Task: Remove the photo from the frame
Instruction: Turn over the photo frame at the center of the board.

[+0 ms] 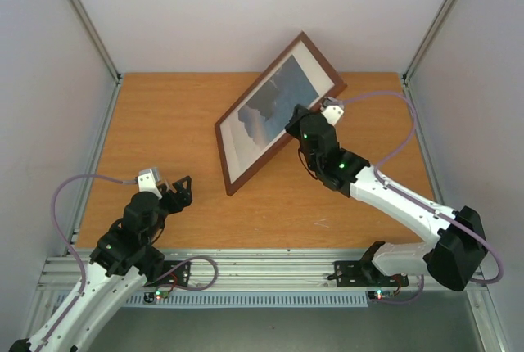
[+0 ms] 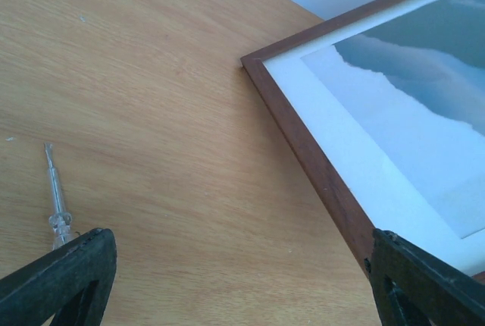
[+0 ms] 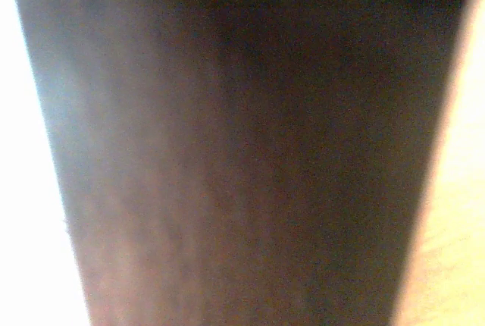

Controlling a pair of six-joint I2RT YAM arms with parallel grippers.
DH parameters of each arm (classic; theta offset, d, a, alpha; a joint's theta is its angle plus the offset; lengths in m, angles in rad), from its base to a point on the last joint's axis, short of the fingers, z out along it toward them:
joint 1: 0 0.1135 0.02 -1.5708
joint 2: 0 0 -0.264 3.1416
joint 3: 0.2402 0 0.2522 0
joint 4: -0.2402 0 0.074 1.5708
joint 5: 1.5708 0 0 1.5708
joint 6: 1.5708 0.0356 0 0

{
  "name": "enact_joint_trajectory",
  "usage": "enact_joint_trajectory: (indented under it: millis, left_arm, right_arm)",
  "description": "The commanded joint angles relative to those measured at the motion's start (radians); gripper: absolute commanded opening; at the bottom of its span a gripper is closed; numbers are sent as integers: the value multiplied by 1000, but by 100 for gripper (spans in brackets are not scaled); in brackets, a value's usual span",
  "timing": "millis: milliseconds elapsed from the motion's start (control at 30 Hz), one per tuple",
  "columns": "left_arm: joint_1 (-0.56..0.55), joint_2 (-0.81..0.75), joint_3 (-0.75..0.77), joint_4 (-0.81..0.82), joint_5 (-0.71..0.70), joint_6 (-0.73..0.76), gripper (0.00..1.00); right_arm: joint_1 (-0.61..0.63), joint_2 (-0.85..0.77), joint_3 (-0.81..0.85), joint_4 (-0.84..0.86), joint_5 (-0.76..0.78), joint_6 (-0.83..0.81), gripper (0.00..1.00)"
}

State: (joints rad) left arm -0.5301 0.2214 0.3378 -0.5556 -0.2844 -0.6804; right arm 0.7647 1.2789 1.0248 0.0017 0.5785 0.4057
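Observation:
The frame [image 1: 223, 160] is a thin reddish-brown rectangle, tilted, with its near-left end on the table and its far corner raised. The photo [image 1: 266, 110] of blue sea and dark cliffs sits inside it, behind a white mat [image 2: 341, 136]. My right gripper [image 1: 299, 125] grips the frame's right long edge. In the right wrist view a blurred dark brown surface [image 3: 242, 152] fills the picture and hides the fingers. My left gripper [image 1: 184, 192] is open and empty, low over the table left of the frame. Its view shows the frame's corner [image 2: 318, 163] and the photo [image 2: 424, 91].
The wooden table [image 1: 164, 123] is walled by white panels at the back and sides. A small thin tool with a clear handle [image 2: 57, 205] lies on the table just ahead of my left finger [image 2: 68, 273]. Metal rails run along the near edge.

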Motion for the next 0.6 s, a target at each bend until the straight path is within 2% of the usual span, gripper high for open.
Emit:
enact_joint_trajectory:
  millis: [0,367,567]
  left_arm:
    - [4,-8,-5,65,-3,7,91]
    - [4,5,-5,71,21,-3,91]
    - [4,9,-8,79,25,-15,91]
  right_arm:
    - [-18,-35,-111,-99,-18,193,1]
    - [-157,-131,-434,25,-37,431,1]
    - [-235,-203,-551,-34,-34,519,1]
